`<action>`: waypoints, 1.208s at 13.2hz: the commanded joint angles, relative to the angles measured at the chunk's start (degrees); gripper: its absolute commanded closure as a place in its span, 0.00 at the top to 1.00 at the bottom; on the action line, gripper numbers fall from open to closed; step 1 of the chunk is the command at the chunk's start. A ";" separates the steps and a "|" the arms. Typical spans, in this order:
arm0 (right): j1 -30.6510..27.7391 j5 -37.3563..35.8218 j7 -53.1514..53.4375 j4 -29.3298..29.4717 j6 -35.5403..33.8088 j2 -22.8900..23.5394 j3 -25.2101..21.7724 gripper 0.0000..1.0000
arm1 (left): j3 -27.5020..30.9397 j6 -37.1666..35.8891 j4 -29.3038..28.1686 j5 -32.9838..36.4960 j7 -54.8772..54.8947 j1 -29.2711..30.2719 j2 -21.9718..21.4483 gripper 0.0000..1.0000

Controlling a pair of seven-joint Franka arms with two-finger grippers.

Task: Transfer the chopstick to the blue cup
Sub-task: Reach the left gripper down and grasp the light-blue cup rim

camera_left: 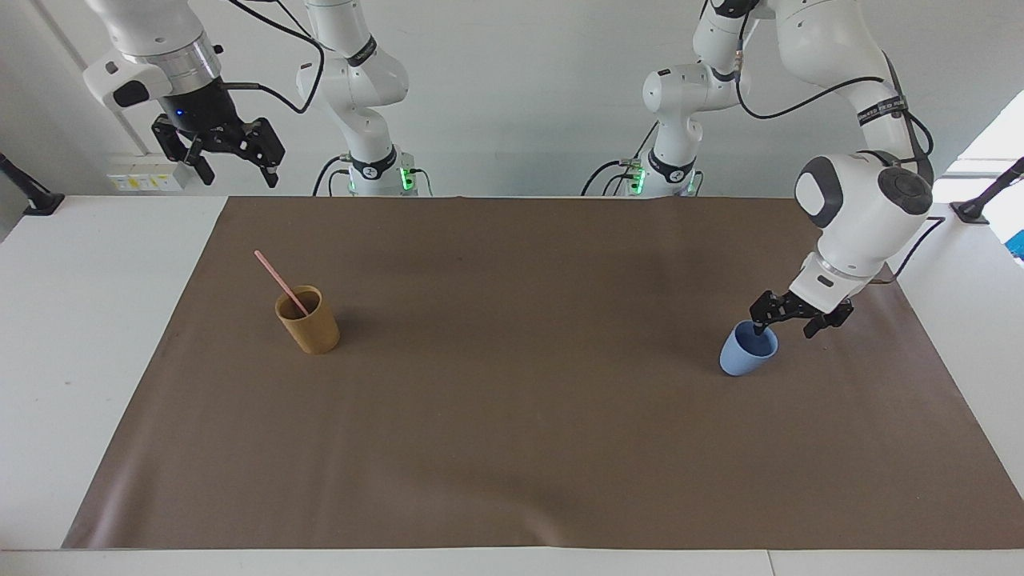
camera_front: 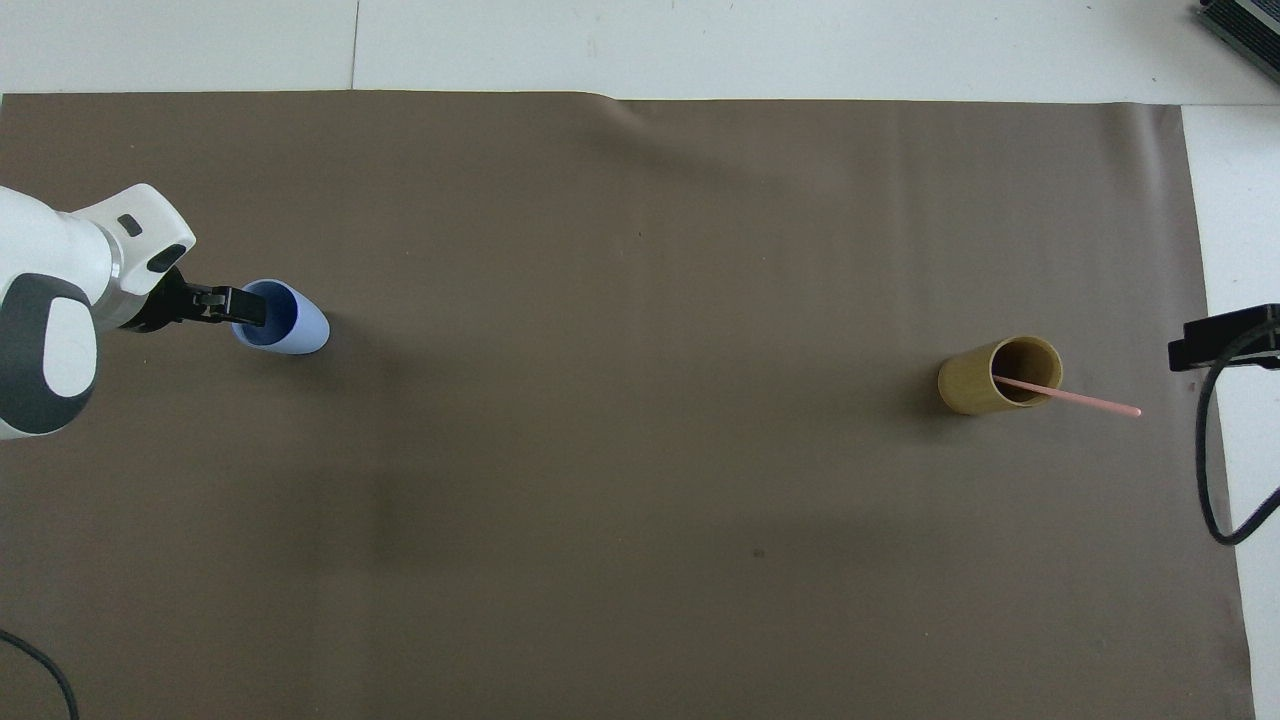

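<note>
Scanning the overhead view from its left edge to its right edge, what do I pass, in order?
Left gripper, open, at the rim of the blue cup → tan cup → the chopstick leaning out of it → right gripper, waiting at the edge.
</note>
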 commanded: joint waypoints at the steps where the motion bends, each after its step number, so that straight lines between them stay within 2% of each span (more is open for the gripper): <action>1: -0.27 1.23 0.34 -0.57 -0.45 -0.69 0.12 1.00 | -0.07 4.05 -0.95 -1.10 0.93 0.13 1.68 1.00; 2: -0.27 1.23 0.34 -0.57 -0.54 -0.78 0.12 1.00 | 0.02 4.58 -0.95 -1.11 0.93 0.13 2.38 1.00; 3: -0.27 1.23 0.34 -0.57 -0.45 -0.69 0.12 1.00 | -0.07 4.94 -0.95 -1.19 0.85 0.21 2.48 0.88; 5: -0.27 1.23 0.34 -0.57 -0.54 -0.69 0.12 1.00 | 0.02 4.51 -0.95 -1.28 0.58 0.21 2.48 0.26; 6: -0.27 1.23 0.34 -0.57 -0.54 -0.69 0.12 1.00 | 0.02 4.07 -0.95 -1.28 0.32 0.13 2.48 0.00; 10: -0.27 1.23 0.34 -0.57 -0.54 -0.69 0.12 1.00 | 0.02 3.54 -0.86 -1.28 0.32 -0.14 2.30 0.00; 13: -0.27 1.23 0.34 -0.57 -0.54 -0.69 0.12 1.00 | -0.77 -0.05 -0.51 -1.28 -0.12 -0.40 0.20 0.00; 16: -0.27 1.23 0.34 -0.57 -0.54 -0.69 0.12 1.00 | -0.59 -1.57 -0.60 -1.28 -7.11 -6.09 -1.56 0.00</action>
